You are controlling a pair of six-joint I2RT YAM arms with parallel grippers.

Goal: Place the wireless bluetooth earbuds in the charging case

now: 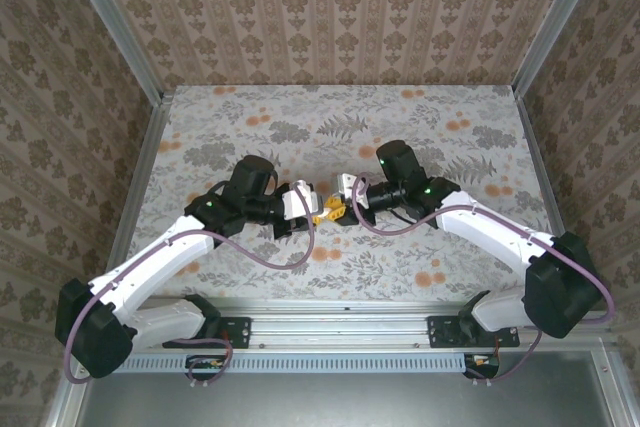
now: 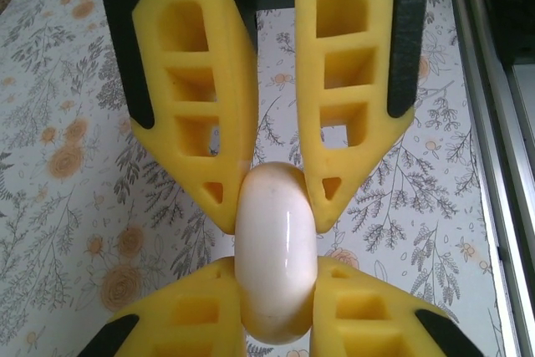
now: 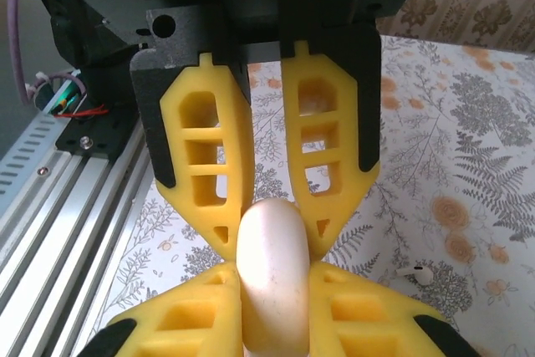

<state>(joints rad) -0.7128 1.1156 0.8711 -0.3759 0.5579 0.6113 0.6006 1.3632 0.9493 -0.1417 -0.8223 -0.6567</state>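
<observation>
Two robot arms meet over the middle of a floral-patterned worktop (image 1: 400, 117), sharing a grip on a white charging case (image 2: 276, 248). The left arm (image 1: 170, 247) reaches in from one side of the case and the right arm (image 1: 490, 222) from the other, so their yellow fingers come tip to tip around it.

In the left wrist view, the left jaws pinch the end of the case nearest the camera, one finger pressed to each of its flat sides. The right jaws close on the far end in the same way. The right wrist view shows the mirror of this: the right jaws clamp the near end, and the left jaws hold the end beyond it. The case sits edge-on between all four fingers, its rounded rim facing each camera and its lid closed.

A single white earbud (image 3: 415, 273) lies on the worktop to the right of the case in the right wrist view, well apart from it and from both sets of jaws. An aluminium rail (image 3: 75, 198) runs along the worktop edge to the left of the case.
</observation>
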